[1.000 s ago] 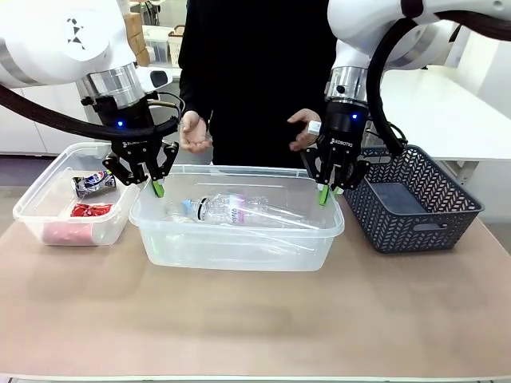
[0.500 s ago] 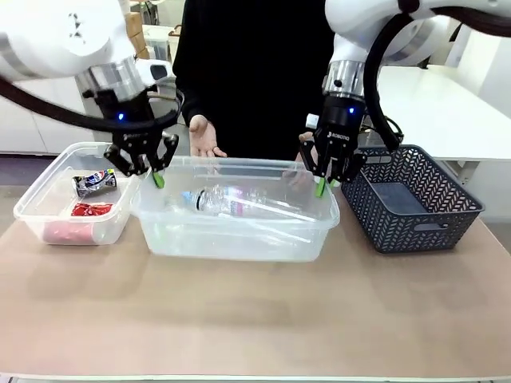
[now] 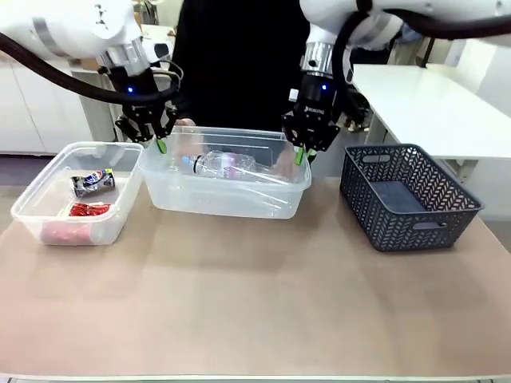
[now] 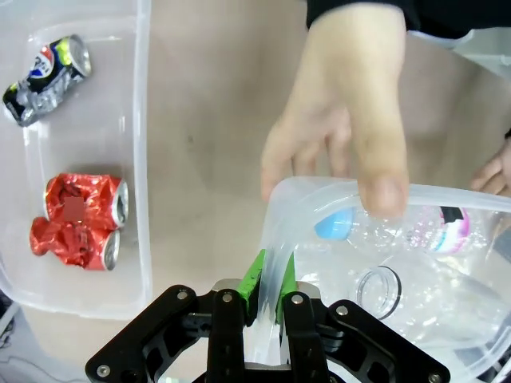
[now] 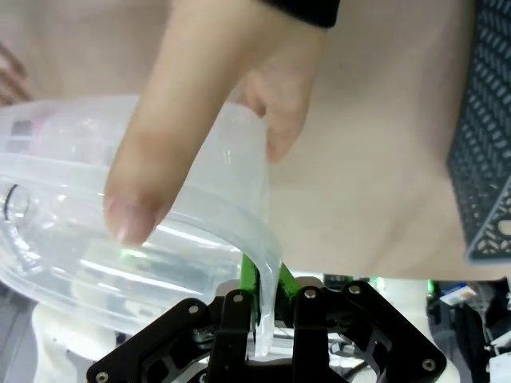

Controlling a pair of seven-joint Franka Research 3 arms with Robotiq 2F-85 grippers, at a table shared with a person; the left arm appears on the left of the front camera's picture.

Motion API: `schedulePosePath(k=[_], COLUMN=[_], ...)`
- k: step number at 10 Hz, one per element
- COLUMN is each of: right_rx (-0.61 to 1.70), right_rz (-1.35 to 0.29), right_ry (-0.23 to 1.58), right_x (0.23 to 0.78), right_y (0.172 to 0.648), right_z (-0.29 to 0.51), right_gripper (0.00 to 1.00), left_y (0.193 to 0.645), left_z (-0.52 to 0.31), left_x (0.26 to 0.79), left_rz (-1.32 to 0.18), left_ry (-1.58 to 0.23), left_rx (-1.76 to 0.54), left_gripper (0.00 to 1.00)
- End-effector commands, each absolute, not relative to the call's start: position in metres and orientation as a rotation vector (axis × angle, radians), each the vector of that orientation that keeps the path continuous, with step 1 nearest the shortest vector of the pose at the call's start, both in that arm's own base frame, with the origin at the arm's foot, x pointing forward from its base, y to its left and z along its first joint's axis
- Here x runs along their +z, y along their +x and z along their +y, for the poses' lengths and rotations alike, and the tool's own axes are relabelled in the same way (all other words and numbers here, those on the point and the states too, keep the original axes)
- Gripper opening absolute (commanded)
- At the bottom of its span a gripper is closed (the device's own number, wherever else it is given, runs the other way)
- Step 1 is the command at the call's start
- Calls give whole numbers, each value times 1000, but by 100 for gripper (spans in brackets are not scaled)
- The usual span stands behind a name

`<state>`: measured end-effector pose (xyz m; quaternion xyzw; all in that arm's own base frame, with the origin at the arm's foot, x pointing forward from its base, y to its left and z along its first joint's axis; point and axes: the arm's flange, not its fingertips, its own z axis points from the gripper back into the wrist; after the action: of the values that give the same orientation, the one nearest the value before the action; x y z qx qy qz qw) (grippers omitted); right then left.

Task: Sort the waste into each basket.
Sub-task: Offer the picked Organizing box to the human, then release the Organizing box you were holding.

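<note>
1. Left wrist view: the rim of the clear middle tub (image 4: 275,239) is clamped between the green pads of the left gripper (image 4: 269,281), whose jaws are closed on that thin plastic edge.
2. Right wrist view: the opposite rim of the same tub is pinched between the closed jaws of the right gripper (image 5: 266,299).
3. Front view: the middle tub (image 3: 215,203) is seen held at its two ends by the left gripper (image 3: 158,142) and the right gripper (image 3: 302,153), close to the far edge of the table (image 3: 255,311); whether its base touches the table cannot be told.
4. Inside this tub a clear plastic bottle (image 3: 223,164) is seen lying on its side, with a blue cap (image 4: 334,224) and a pink-printed label.
5. A person's hand (image 4: 347,120) is laid over the tub's far rim near the left gripper, and another hand (image 5: 200,104) grips the rim near the right gripper.
6. A second clear tub (image 3: 32,209) stands on the robot's left of the held tub, and in it a dark printed can (image 3: 93,182) and crushed red cans (image 3: 86,211) are contained.
7. A dark grey lattice basket (image 3: 411,195) stands at the robot's right, apart from the held tub.
</note>
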<state>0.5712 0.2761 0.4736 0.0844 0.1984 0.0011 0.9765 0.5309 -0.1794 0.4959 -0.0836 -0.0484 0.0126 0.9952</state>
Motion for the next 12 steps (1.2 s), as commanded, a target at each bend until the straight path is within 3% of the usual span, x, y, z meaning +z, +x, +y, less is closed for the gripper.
schedulePosePath(k=[1,3,4,11,12], right_rx=[-55,-75,-21,-21,-30], right_rz=[452,471,451,451,464], right_ry=[210,211,147,147,136], right_x=[476,467,461,461,460], right_y=[583,588,582,582,586], right_z=[308,310,269,269,266], right_gripper=[6,6,6,6,42], left_y=[535,540,537,541,538], left_z=[-221,-227,-191,-191,-191], left_x=[499,490,484,480,484], left_rz=[-76,-38,-73,-64,-63], left_ry=[-231,-256,-159,-152,-188], left_rx=[-8,-7,2,0,-38], left_gripper=[6,6,6,6,66])
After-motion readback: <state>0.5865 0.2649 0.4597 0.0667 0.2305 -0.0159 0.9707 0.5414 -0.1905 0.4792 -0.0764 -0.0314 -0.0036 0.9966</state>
